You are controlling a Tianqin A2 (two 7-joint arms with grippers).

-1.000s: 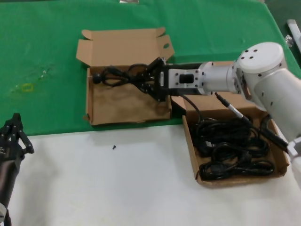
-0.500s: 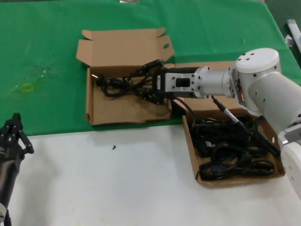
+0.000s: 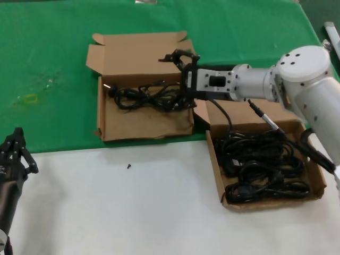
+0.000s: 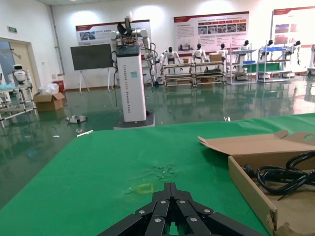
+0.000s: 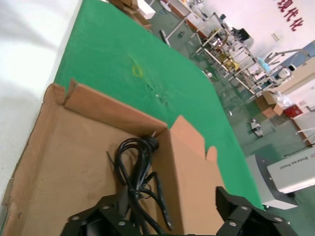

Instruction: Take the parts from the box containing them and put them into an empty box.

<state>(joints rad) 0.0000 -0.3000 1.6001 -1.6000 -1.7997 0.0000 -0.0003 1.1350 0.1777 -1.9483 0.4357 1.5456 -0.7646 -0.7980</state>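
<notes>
- We see the right gripper (image 3: pixel 179 74) reached across from the right, hovering over the far right part of the wider box (image 3: pixel 139 130), close to where its short lid panel (image 3: pixel 139 52) rises.
- Its fingers are spread wide apart and hold nothing; in the right wrist view (image 5: pixel 167 211) the two black finger links stand well apart, with the cord below them.
- One black power cord (image 3: pixel 144 97) lies loosely coiled inside the wider box, along its far wall, with a plug end towards the box's left side. The same cord (image 5: pixel 135 172) shows in the right wrist view, resting on the cardboard floor beside the lid panel.
- The squarer box (image 3: pixel 316 196) sits to the right on the white part of the table (image 3: pixel 133 207), and the remaining cords (image 3: pixel 263 164) fill it in a tangled black heap.
- The wider box rests on the green cloth (image 3: pixel 53 64), its near edge close to where the cloth meets the white surface.
- The left gripper (image 3: pixel 13 154) waits low at the left edge of the head view, well apart from both boxes; in the left wrist view (image 4: pixel 170 209) its fingers meet at the tips, closed on nothing.
- A small dark speck (image 3: pixel 128 166) lies on the white surface near the wider box.
</notes>
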